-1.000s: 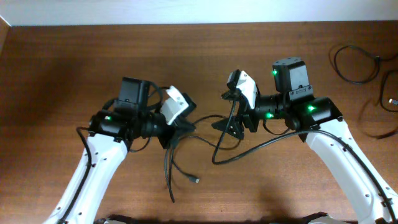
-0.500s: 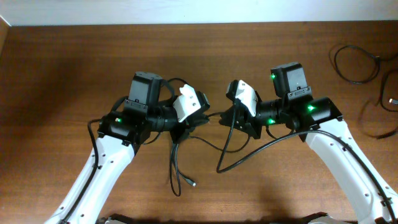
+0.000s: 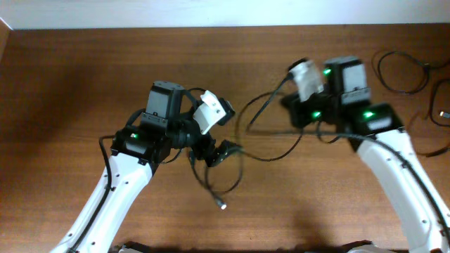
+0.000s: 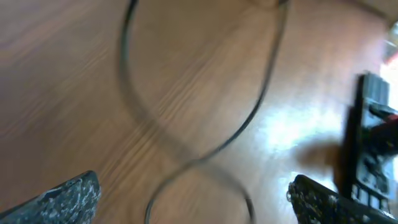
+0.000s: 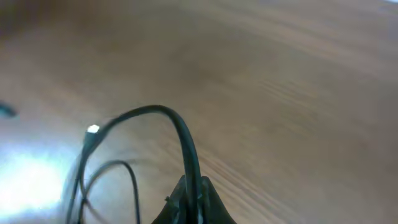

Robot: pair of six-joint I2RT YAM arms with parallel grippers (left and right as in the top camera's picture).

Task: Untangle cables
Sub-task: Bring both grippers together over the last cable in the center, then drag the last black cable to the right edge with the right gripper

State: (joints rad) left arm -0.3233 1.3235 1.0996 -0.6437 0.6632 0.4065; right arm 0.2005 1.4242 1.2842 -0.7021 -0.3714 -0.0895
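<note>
Presently grips the black cable [image 5: 186, 140] between right fingers [image 5: 211, 208] pressed tight on it, low in the wrist view, strand arching up and away over the desk [image 5: 298, 74]. Holds left fingers [image 4: 68, 193] spread wide above the wood, touching nothing, with a slack loop of cable moving in the air beyond them. Overhead, sprawls in loops between both arms, plug end [image 3: 222, 205] swinging loose near the left arm, further cables [image 3: 402, 70] well apart at the far right edge.
</note>
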